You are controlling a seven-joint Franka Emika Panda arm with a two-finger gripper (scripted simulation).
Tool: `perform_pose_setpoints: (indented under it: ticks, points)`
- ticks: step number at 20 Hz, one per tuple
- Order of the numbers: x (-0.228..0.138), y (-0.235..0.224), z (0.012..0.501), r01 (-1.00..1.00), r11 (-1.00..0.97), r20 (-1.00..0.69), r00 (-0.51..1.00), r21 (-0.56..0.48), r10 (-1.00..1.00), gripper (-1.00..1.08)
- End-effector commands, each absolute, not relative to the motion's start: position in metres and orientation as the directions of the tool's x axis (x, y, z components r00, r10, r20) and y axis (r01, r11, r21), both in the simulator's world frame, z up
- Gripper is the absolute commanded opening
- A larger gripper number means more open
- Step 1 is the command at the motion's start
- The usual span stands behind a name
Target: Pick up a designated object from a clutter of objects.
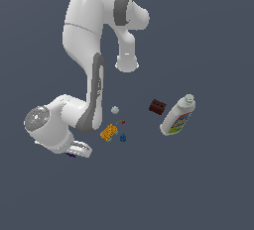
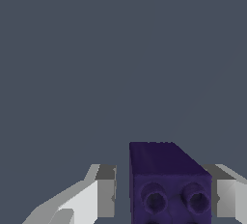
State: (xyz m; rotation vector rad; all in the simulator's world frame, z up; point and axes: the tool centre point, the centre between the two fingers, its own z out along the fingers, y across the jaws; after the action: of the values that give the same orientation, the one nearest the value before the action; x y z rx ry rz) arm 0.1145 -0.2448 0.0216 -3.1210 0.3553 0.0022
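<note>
The dark purple studded block [image 2: 169, 184] sits between my fingers in the wrist view. One finger [image 2: 224, 196] is against its side. The other finger [image 2: 106, 194] stands a small gap away from it. My gripper [image 2: 164, 196] is open around the block. In the exterior view the gripper [image 1: 74, 153] is low at the view's left, and only a dark purple sliver [image 1: 71, 155] of the block shows under the hand. The other clutter lies apart, toward the exterior view's right.
An orange-yellow block [image 1: 108, 133], a blue drop [image 1: 123, 137] and a grey ball [image 1: 115, 109] lie near the arm. A red-brown studded brick [image 1: 157, 106] and a white bottle [image 1: 178, 117] with a colourful label lie further to the exterior view's right.
</note>
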Motion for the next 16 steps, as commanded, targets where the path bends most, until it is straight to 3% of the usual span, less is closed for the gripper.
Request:
perform_pose_setpoints:
  ticks: [1,16]
  points:
    - [0.1152,-0.2449,0.0220,-0.224,-0.974,0.000,0.974,0.000,-0.224,-1.00]
    - [0.1150,-0.2382,0.0298,-0.224,-0.974,-0.001,0.974,0.000,-0.224,-1.00]
